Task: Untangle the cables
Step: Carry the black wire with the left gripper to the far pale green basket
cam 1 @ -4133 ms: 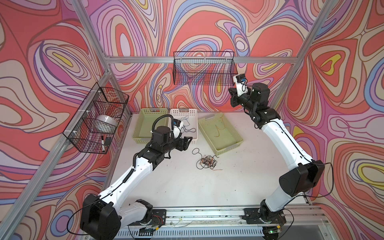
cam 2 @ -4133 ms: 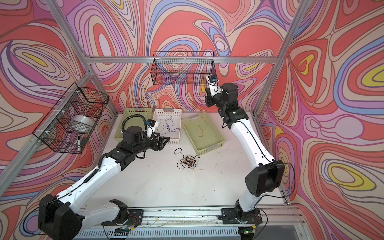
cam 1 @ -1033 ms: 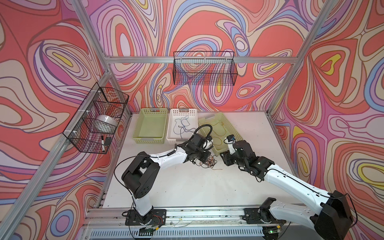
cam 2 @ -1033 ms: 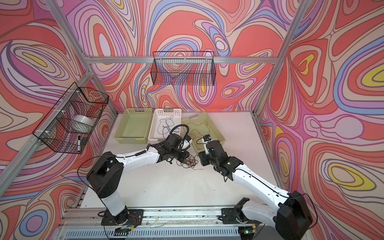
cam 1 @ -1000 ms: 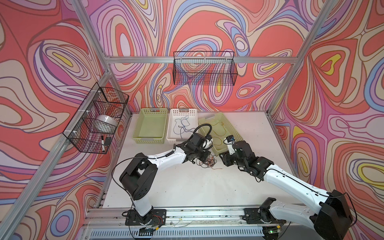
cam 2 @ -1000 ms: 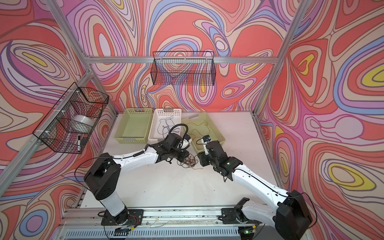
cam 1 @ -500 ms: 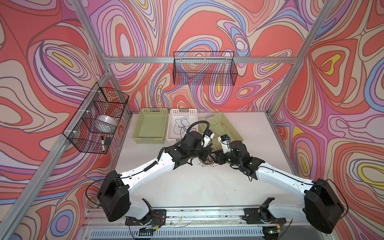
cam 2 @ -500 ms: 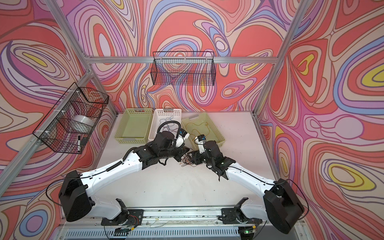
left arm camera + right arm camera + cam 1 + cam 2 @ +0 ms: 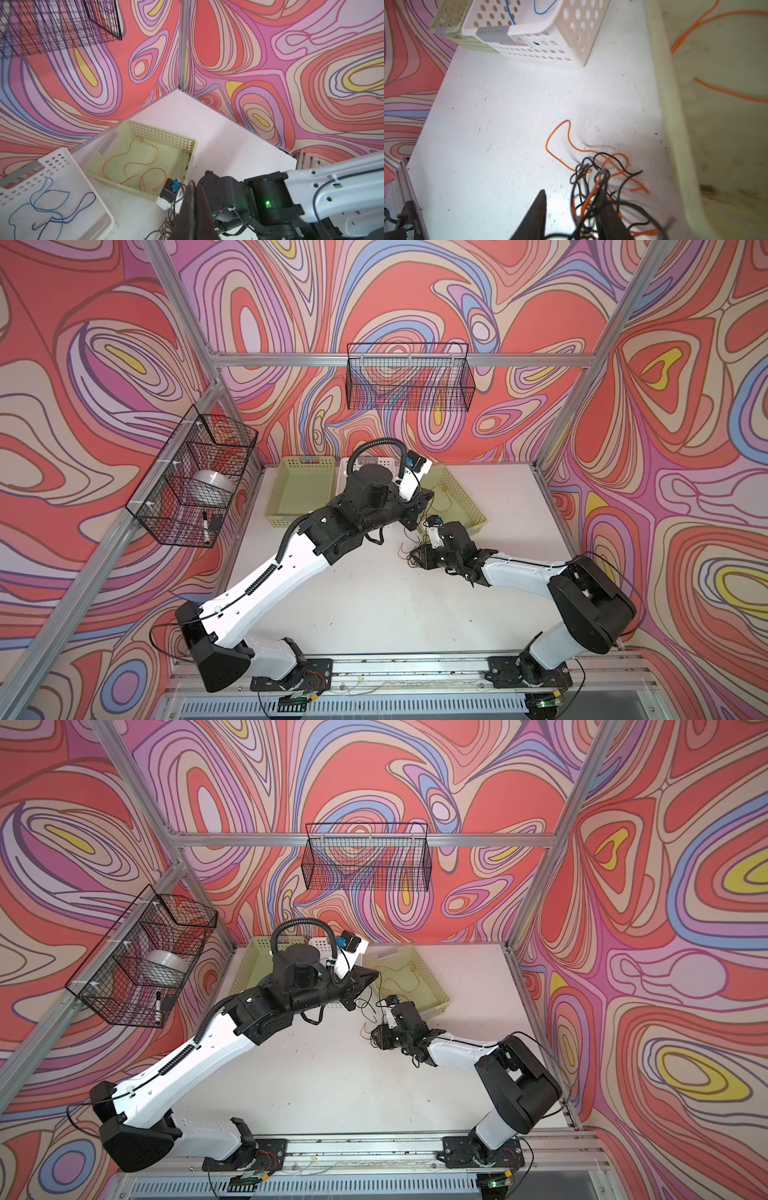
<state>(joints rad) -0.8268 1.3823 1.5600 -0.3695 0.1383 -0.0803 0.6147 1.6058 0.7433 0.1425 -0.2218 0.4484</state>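
A loose tangle of thin orange and dark cables (image 9: 602, 172) lies on the scuffed, speckled white counter (image 9: 498, 124), just beside the outer wall of a pale green perforated plastic basket (image 9: 166, 136). The right gripper (image 9: 571, 199) sits low at the tangle. Its 2 dark tapered fingers (image 9: 610, 218) are set apart, with bare counter showing in the gap, and the wiry strands bunch around 1 of them. The left gripper (image 9: 194, 187) hangs higher, its 2 flat dark fingers pressed together. Thin dark strands rise toward its tips, but I cannot tell whether 1 is pinched. Inside the green basket a single orange cable (image 9: 133, 163) lies in smooth, loose curves. In the white perforated plastic basket (image 9: 56, 158) next to it, a blue cable (image 9: 56, 217) lies in open loops. Both baskets have rows of round holes in their walls and a grey strip (image 9: 494, 33) set into the rim. A 2nd pale green basket (image 9: 307, 458) stands on the far side of the white 1.
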